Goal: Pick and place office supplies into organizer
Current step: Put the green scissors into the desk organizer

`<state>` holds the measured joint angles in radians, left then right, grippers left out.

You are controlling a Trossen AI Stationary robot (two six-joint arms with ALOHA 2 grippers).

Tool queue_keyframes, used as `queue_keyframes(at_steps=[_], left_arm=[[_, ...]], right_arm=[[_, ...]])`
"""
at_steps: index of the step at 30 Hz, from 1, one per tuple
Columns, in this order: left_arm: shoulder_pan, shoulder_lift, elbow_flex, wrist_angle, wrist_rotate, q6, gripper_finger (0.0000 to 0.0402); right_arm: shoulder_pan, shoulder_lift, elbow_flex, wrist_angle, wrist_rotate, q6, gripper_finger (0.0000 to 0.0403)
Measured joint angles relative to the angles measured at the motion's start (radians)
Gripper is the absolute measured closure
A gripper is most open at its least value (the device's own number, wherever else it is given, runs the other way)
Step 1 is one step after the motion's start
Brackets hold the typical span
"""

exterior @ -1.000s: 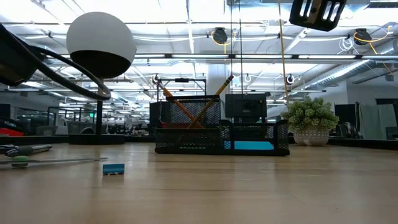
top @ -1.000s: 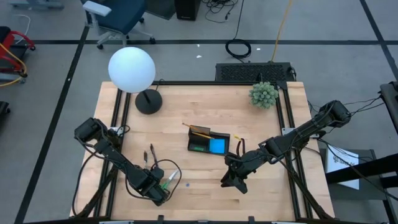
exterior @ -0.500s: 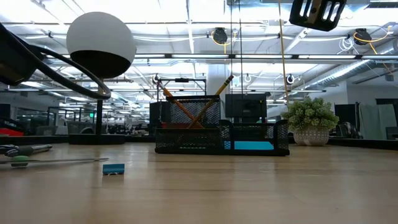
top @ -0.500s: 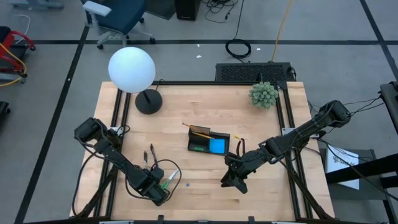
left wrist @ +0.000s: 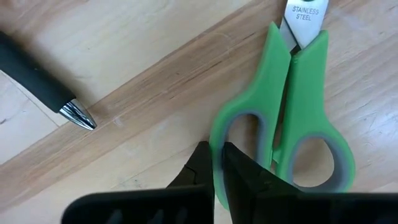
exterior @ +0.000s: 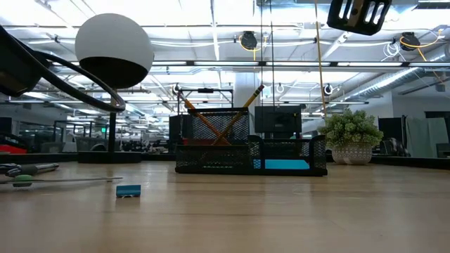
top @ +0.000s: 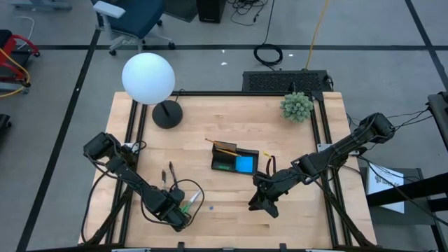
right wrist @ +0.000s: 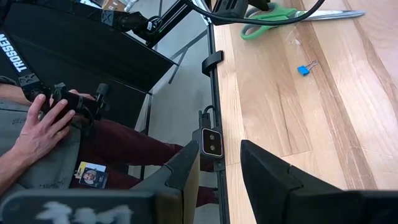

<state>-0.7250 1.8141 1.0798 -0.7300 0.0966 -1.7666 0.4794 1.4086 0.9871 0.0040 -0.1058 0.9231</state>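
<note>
The green-handled scissors lie flat on the table near its near edge, left of centre, and also show in the low view. My left gripper is down on them, shut on a handle loop. A dark pen lies beside it. My right gripper hangs open above the table to the right and touches nothing. The black organizer stands mid-table, its tall back holding two crossed pencils and its front the blue pad. A small blue clip-like piece rests on the wood. My left gripper pinches the rim of one handle loop of the scissors, one finger inside the loop and the other outside it. The fingers come from above, pointing down. The scissors lie flat on the table, blades shut.
A lamp with a white globe and a round black base stands far left. A spiky green plant ball sits at the far right corner. A cable loops around the left gripper. A seated person's hand shows beyond the table's edge.
</note>
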Motion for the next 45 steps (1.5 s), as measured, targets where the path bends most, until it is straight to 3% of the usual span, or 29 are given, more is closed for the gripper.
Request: queue_keyframes(at_steps=[18, 30, 45], left_arm=[[0.009, -0.013, -0.001, 0.007, -0.018, 0.017, 0.0395], [0.017, -0.016, 0.002, 0.109, -0.012, 0.033, 0.0396], [0.077, -0.072, 0.003, 0.292, -0.146, 0.103, 0.0386]], right_arm=[[0.000, 0.000, 0.000, 0.000, 0.000, 0.000, 0.0298], [0.000, 0.000, 0.000, 0.000, 0.000, 0.000, 0.0298], [0.000, 0.000, 0.000, 0.000, 0.000, 0.000, 0.0298]])
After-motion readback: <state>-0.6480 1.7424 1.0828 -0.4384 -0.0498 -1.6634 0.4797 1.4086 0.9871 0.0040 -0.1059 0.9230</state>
